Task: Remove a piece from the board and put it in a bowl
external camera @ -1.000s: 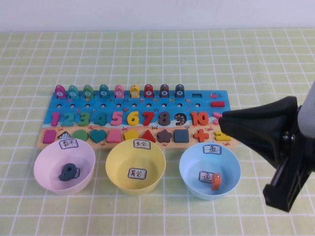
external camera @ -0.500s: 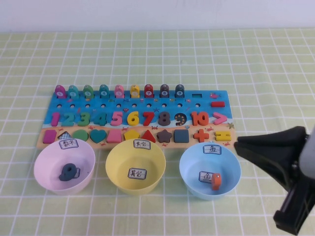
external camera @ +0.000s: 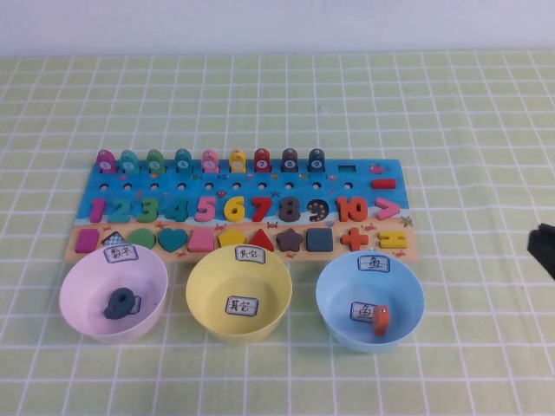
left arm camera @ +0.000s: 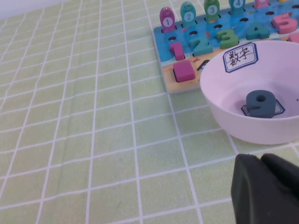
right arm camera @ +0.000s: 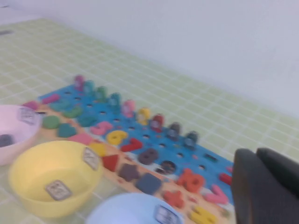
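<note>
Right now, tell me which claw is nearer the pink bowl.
Left. The left claw sits just beside the pink bowl, near its rim on the robot's side. The right claw is at the table's far right edge, beyond the blue bowl.

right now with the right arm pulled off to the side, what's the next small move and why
Probably draw the right gripper, now at the table's right edge, further away to the right: the blue plastic bowl already holds a piece. The left gripper sits near the pink bowl.
</note>
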`<state>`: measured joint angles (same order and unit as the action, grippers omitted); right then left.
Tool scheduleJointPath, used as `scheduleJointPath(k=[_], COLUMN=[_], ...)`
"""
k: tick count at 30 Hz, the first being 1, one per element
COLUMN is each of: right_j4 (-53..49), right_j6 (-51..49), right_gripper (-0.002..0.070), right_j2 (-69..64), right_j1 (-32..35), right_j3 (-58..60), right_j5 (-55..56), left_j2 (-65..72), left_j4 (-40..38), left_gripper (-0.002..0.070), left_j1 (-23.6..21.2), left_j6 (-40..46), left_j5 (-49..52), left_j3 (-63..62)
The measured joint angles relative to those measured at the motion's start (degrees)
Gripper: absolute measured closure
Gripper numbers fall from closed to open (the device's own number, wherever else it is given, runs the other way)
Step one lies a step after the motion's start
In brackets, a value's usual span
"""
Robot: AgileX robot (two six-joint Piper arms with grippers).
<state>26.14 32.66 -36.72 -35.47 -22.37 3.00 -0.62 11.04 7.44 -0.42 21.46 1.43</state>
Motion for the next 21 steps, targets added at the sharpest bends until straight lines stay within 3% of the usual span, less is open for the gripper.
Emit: scheduleJointPath(k=[21], right_j4=[1.4], right_j6=[0.1], right_gripper=[0.0694], right_j2=[32.1], right_j1=[34.6], right_j3=[19.7], right_j5=[-5.3], left_j2=[0.0], left_j4=[0.0], left_gripper=[0.068], left_j1=[0.0], left_j6=[0.0], left_j5=[0.0], left_j3=[0.0])
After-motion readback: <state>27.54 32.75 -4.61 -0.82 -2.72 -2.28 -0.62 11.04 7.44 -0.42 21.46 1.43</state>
